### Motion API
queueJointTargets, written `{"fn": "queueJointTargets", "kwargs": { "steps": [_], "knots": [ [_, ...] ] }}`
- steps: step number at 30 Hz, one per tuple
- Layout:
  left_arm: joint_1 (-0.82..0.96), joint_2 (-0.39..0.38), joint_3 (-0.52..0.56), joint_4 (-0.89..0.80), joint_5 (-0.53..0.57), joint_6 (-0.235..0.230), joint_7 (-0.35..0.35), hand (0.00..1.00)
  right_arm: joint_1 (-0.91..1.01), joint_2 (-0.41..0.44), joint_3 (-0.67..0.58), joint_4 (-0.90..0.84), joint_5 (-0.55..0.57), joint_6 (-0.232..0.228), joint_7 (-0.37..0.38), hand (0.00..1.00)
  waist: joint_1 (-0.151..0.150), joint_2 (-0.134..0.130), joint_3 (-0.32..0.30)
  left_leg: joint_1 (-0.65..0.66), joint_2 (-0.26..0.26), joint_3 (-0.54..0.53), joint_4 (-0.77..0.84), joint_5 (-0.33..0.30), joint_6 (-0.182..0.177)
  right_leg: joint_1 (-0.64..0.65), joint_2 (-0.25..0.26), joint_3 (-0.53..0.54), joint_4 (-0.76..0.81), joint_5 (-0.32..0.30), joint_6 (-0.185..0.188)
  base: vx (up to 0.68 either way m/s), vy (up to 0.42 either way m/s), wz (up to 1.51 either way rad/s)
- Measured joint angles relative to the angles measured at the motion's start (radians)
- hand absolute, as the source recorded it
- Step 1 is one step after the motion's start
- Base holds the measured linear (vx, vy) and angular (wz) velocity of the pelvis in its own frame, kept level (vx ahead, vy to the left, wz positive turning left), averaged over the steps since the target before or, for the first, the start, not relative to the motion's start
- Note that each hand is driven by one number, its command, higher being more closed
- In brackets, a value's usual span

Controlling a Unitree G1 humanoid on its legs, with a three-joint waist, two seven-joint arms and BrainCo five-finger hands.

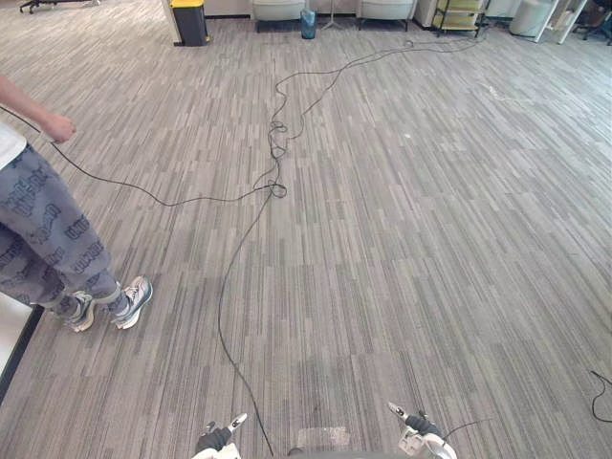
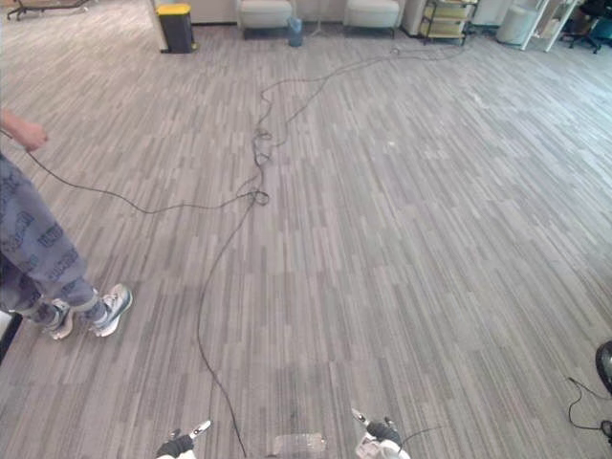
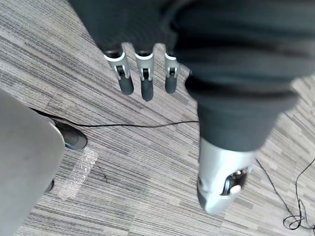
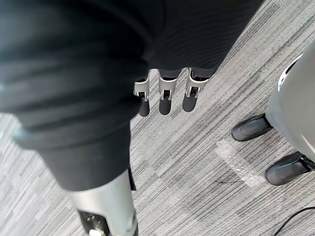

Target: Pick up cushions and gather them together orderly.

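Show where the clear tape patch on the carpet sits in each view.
Left eye view: tape patch at the bottom edge, between left hand and right hand.
Right eye view: the patch at the bottom edge, between the hands.
Left wrist view: the patch at the lower left.
Right wrist view: the patch at the lower right.
Shared landmark: striped grey carpet.

Left robot hand [image 3: 142, 73] and right robot hand [image 4: 166, 93]: dark ribbed cover [image 3: 236, 73], silver dark-tipped fingers [image 3: 121, 73], silver thumb [image 3: 221, 177].

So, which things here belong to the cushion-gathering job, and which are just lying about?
Job: left hand, right hand, both open and empty.
Lying about: person, yellow-lidded bin, pale seat, clear tape patch.
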Motion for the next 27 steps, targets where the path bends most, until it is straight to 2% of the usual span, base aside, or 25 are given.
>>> {"fn": "queueJointTargets", "kwargs": {
  "steps": [5, 8, 9, 11, 12, 13, 15, 16, 17, 18, 20, 21, 22, 23, 24, 25, 27],
  "knots": [
    [-0.005, 0.001, -0.002, -0.004, 0.001, 0.0, -0.001, 0.0, -0.004, 0.001, 0.001, -0.002, 0.0, -0.001, -0.001, 0.0, -0.002, -0.002, 0.011, -0.018, -0.004, -0.019, 0.006, 0.0, 0.0, -0.008, -0.004, -0.021, -0.005, -0.005, -0.002, 0.04, 0.009, 0.13],
    [-0.007, -0.001, -0.001, -0.02, 0.003, 0.002, -0.001, 0.0, -0.01, 0.002, 0.002, -0.007, 0.004, -0.004, -0.002, 0.0, -0.002, -0.001, 0.02, -0.037, -0.005, -0.028, 0.007, -0.003, -0.004, -0.041, -0.012, -0.038, 0.054, -0.046, -0.006, 0.04, 0.001, 0.16],
    [-0.007, 0.0, 0.0, -0.032, 0.002, 0.004, -0.001, 0.0, -0.01, 0.004, 0.003, -0.008, 0.009, -0.007, -0.002, 0.0, -0.002, -0.008, 0.025, -0.056, -0.007, -0.031, 0.039, -0.029, -0.014, -0.062, -0.02, -0.042, 0.093, -0.071, -0.009, 0.07, 0.003, 0.13],
    [-0.006, -0.001, 0.002, -0.06, 0.001, 0.003, -0.001, 0.0, -0.01, 0.008, 0.006, -0.013, 0.011, -0.01, -0.003, 0.0, 0.007, -0.016, 0.042, -0.111, -0.008, -0.02, 0.205, -0.126, -0.017, -0.061, -0.031, -0.044, 0.145, -0.11, -0.014, 0.09, -0.015, 0.03],
    [-0.004, -0.002, 0.002, -0.075, 0.001, 0.005, -0.001, 0.0, -0.007, 0.007, 0.014, -0.019, 0.018, -0.01, -0.004, 0.0, 0.009, -0.015, 0.043, -0.16, -0.001, -0.002, 0.34, -0.185, -0.028, -0.06, -0.031, -0.042, 0.172, -0.136, -0.02, 0.09, -0.045, -0.01],
    [-0.005, -0.002, 0.002, -0.081, 0.001, 0.006, -0.001, 0.0, 0.0, 0.005, 0.027, -0.031, 0.021, -0.009, -0.004, 0.0, 0.01, -0.015, 0.044, -0.2, 0.004, 0.014, 0.429, -0.21, -0.038, -0.06, -0.031, -0.043, 0.185, -0.151, -0.022, 0.12, -0.067, 0.08],
    [-0.011, -0.002, 0.004, -0.115, 0.0, 0.005, -0.001, 0.0, 0.002, 0.005, 0.062, -0.05, 0.043, -0.011, -0.006, 0.0, 0.009, -0.025, 0.071, -0.336, 0.029, 0.063, 0.733, -0.233, -0.068, -0.036, -0.038, -0.047, 0.188, -0.176, -0.041, 0.09, -0.03, 0.05],
    [-0.013, -0.004, 0.004, -0.13, -0.007, 0.005, -0.001, 0.0, 0.003, 0.002, 0.072, -0.054, 0.047, -0.011, -0.011, 0.0, 0.015, -0.026, 0.076, -0.398, 0.069, 0.099, 0.829, -0.27, -0.057, -0.023, -0.033, -0.046, 0.18, -0.188, -0.053, 0.11, 0.006, -0.01],
    [-0.013, -0.001, 0.001, -0.14, -0.007, 0.004, -0.001, 0.0, 0.003, 0.001, 0.08, -0.054, 0.048, -0.011, -0.016, 0.0, 0.015, -0.026, 0.078, -0.443, 0.109, 0.126, 0.85, -0.291, -0.06, -0.011, -0.033, -0.05, 0.177, -0.199, -0.05, 0.18, 0.024, 0.05],
    [-0.013, -0.001, 0.001, -0.143, -0.009, 0.003, -0.001, 0.0, 0.003, 0.0, 0.084, -0.055, 0.048, -0.011, -0.021, 0.0, 0.015, -0.026, 0.08, -0.486, 0.142, 0.153, 0.82, -0.294, -0.062, 0.016, -0.036, -0.052, 0.166, -0.201, -0.043, 0.3, 0.071, 0.06],
    [-0.013, -0.001, 0.0, -0.158, -0.009, 0.0, -0.001, 0.0, 0.002, 0.004, 0.084, -0.055, 0.048, -0.01, -0.023, 0.0, 0.023, -0.036, 0.082, -0.531, 0.156, 0.162, 0.715, -0.266, -0.063, 0.057, -0.072, -0.045, 0.145, -0.217, -0.024, 0.38, 0.146, -0.11],
    [-0.013, -0.004, -0.004, -0.162, -0.009, -0.003, -0.001, 0.0, 0.002, 0.004, 0.084, -0.06, 0.048, -0.01, -0.023, 0.0, 0.03, -0.036, 0.08, -0.563, 0.155, 0.163, 0.643, -0.219, -0.073, 0.083, -0.094, -0.034, 0.122, -0.223, -0.018, 0.5, 0.257, -0.37],
    [-0.013, -0.008, -0.013, -0.171, -0.009, -0.006, -0.001, 0.0, 0.006, 0.004, 0.083, -0.07, 0.044, -0.01, -0.022, 0.0, 0.045, -0.036, 0.075, -0.579, 0.149, 0.161, 0.577, -0.121, -0.084, 0.098, -0.116, -0.01, 0.099, -0.229, -0.01, 0.43, 0.227, -0.49],
    [-0.012, -0.008, -0.021, -0.174, -0.009, -0.008, 0.001, 0.0, 0.014, 0.003, 0.083, -0.07, 0.043, -0.01, -0.021, 0.0, 0.054, -0.036, 0.069, -0.58, 0.142, 0.162, 0.576, -0.08, -0.078, 0.102, -0.125, 0.007, 0.097, -0.23, -0.012, 0.55, 0.28, -0.5],
    [-0.013, 0.003, -0.025, -0.169, -0.008, -0.007, 0.002, 0.0, 0.013, 0.002, 0.101, -0.067, 0.04, -0.005, -0.02, 0.0, 0.057, -0.046, 0.045, -0.577, 0.118, 0.177, 0.575, -0.104, -0.045, 0.087, -0.154, 0.044, 0.128, -0.225, -0.021, 0.48, 0.225, -0.25],
    [-0.014, 0.006, -0.03, -0.164, -0.008, -0.008, 0.002, 0.0, 0.013, 0.002, 0.104, -0.074, 0.037, -0.005, -0.02, 0.0, 0.056, -0.05, 0.041, -0.572, 0.114, 0.191, 0.575, -0.112, -0.028, 0.062, -0.166, 0.07, 0.174, -0.206, -0.024, 0.72, 0.35, -0.14],
    [-0.017, 0.024, -0.034, -0.156, -0.008, -0.006, 0.005, 0.0, 0.015, -0.002, 0.103, -0.075, 0.033, -0.001, -0.017, 0.0, 0.057, -0.08, 0.03, -0.52, 0.088, 0.215, 0.587, -0.156, 0.017, 0.025, -0.2, 0.132, 0.327, -0.138, 0.057, 0.55, 0.264, 0.01]
  ]
}}
